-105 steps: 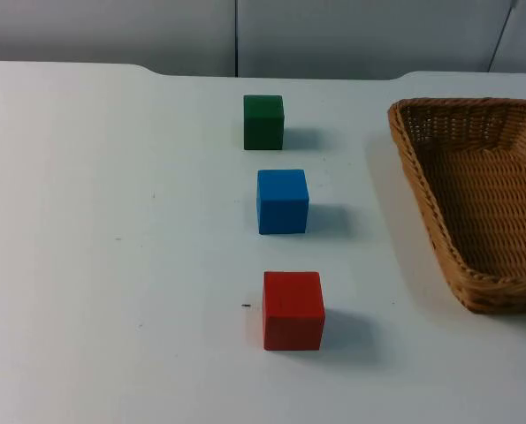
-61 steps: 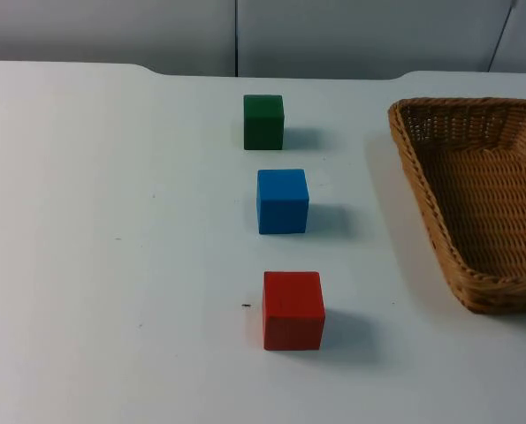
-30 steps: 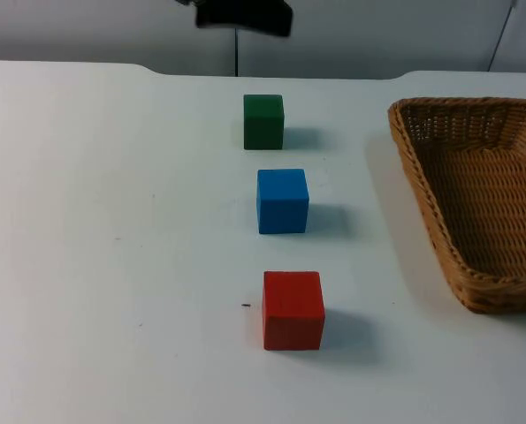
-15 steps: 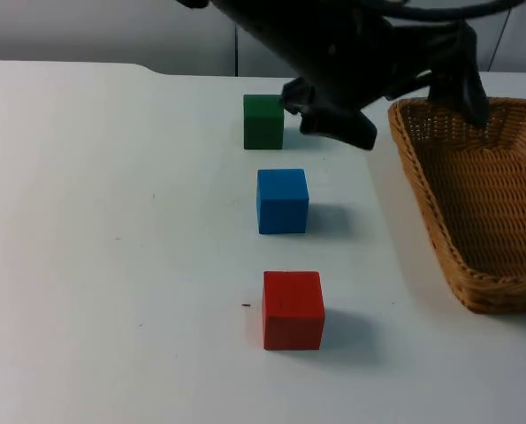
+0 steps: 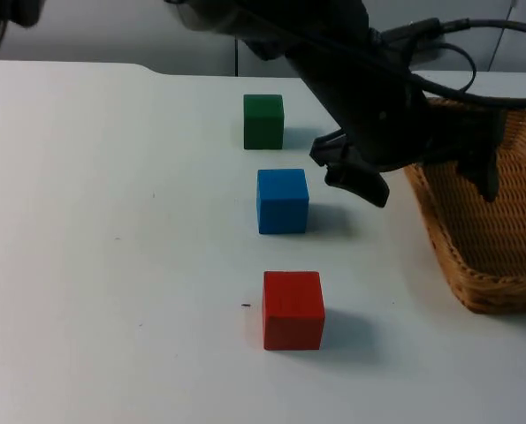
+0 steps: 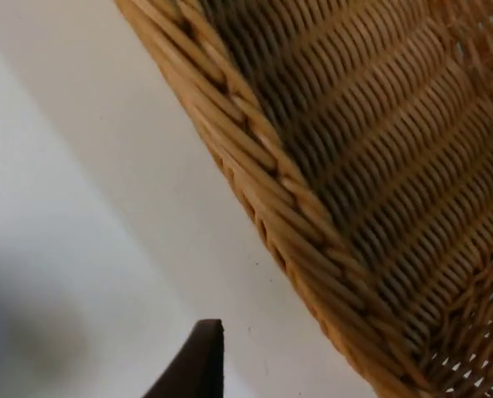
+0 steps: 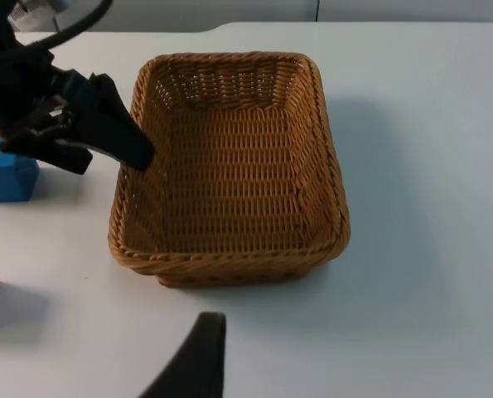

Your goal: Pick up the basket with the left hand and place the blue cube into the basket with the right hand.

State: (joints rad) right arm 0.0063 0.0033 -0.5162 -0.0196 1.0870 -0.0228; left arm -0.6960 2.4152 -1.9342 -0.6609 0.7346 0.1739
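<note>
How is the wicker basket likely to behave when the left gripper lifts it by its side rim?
The wicker basket looks woven, open and empty, so probably light. Held at one long side by the left gripper, which straddles the rim with fingers open, it will likely tilt. The ribbed rim should resist slipping.

The basket (image 5: 488, 221) is a shallow, rectangular tray of woven tan wicker with a braided rim and rounded corners. It sits flat and upright on the tabletop (image 5: 112, 265), nothing inside it, well to the right of the blue cube (image 5: 282, 200). The cube is a plain, matte blue block resting square on the tabletop, apart from the basket; the right wrist view shows it (image 7: 6, 178) beside the basket's (image 7: 229, 166) long wall.
</note>
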